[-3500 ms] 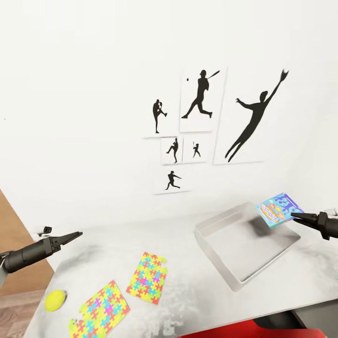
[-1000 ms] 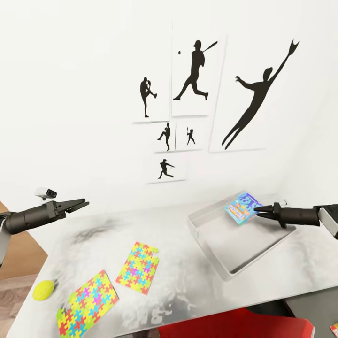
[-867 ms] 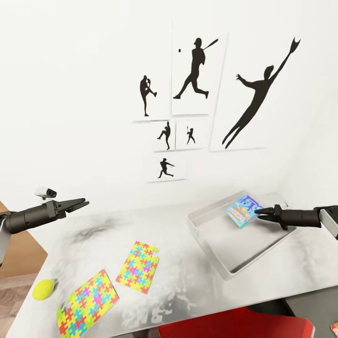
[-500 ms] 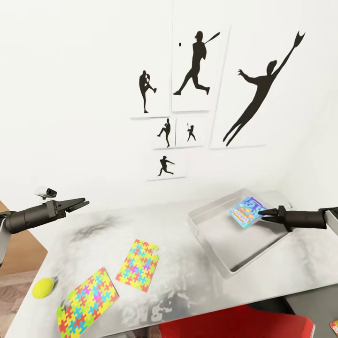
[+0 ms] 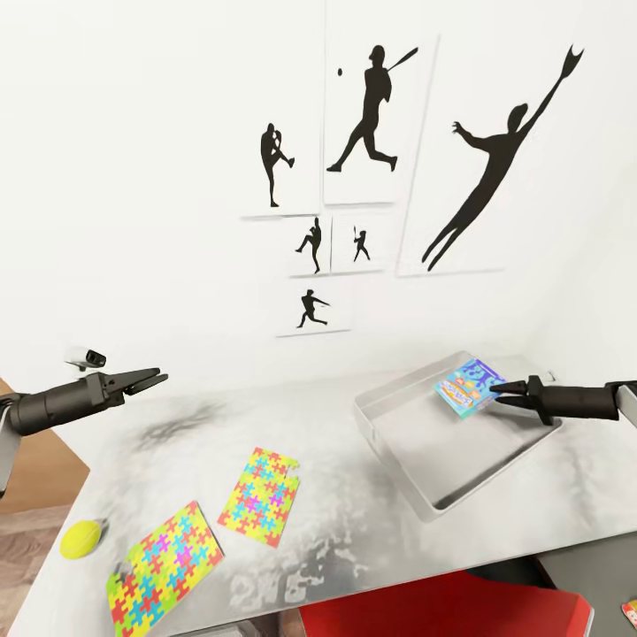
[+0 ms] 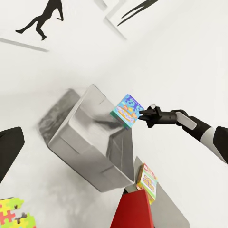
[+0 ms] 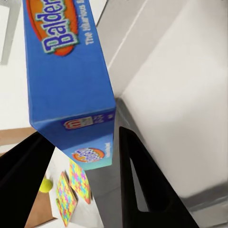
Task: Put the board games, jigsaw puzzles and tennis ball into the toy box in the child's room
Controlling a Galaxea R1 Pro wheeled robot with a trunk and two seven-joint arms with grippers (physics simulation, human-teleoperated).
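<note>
head view: right gripper (image 5: 497, 389) pinching flat glossy board game (image 5: 466, 387) over rectangular grey toy box (image 5: 416, 492); left gripper (image 5: 152, 379) slightly parted, empty.

Both arms are showing matte black cylindrical forearms tapering into slim, pointed two-finger grippers: the left gripper (image 5: 150, 380) and the right gripper (image 5: 497, 388); pale grey-white casing is edging each arm near the frame borders

My head camera looks forward and down over the table (image 5: 354, 531) toward the wall. My left wrist view faces across it from afar; my right wrist view sits close. All three share the toy box (image 5: 416, 495) (image 6: 90, 156) (image 7: 190, 95).
</note>
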